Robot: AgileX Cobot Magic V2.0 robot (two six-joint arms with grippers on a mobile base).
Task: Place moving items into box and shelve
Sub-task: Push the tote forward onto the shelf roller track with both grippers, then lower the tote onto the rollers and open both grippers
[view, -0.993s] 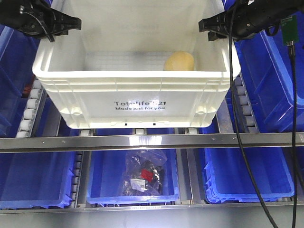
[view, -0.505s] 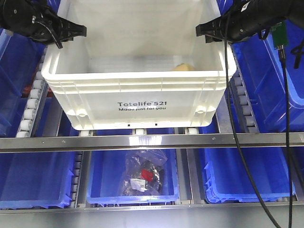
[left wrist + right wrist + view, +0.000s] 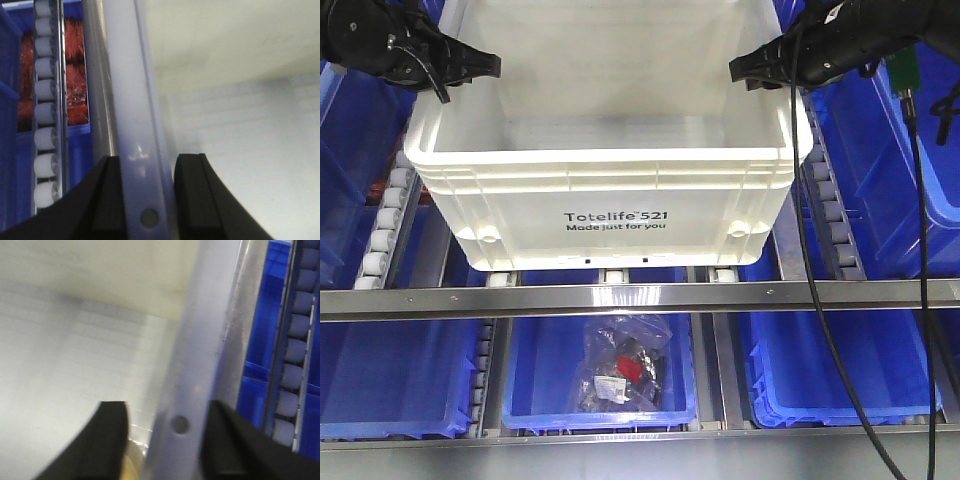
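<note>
Front-facing view is showing the left gripper (image 3: 485,66) and right gripper (image 3: 742,70) open around opposite rims of the large off-white rectangular plastic crate (image 3: 610,190), resting on the shelf rollers (image 3: 380,240), so shelving seems underway, needing a level push inward.

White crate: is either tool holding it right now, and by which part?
Neither. The left tool straddles the crate's left side rim, one finger inside and one outside. The right tool straddles the right side rim likewise.
</note>
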